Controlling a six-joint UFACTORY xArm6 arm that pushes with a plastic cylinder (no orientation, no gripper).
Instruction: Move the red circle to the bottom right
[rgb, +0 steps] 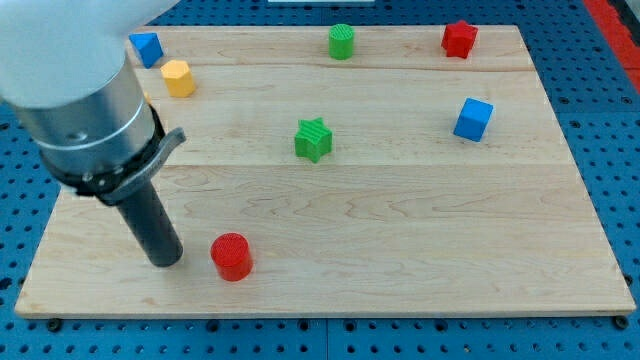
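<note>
Camera view: red circle (231, 256) sits bottom-left of board (420, 250), approx 7 o'clock. My tip (165, 262) is just beside it at its 9 o'clock, apart; no gripper, bare rod. Push rightward not yet done; bottom-right corner well apart.

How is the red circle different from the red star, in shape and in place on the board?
Shape: the red circle is a round cylinder, while the red star has points.
Place: the red circle sits near the view's bottom left; the red star sits at the view's top right.
Neighbour: my tip stands just left of the red circle, a small gap between them; the red star has nothing close by.
Both are red and rest on the wooden board.
</note>
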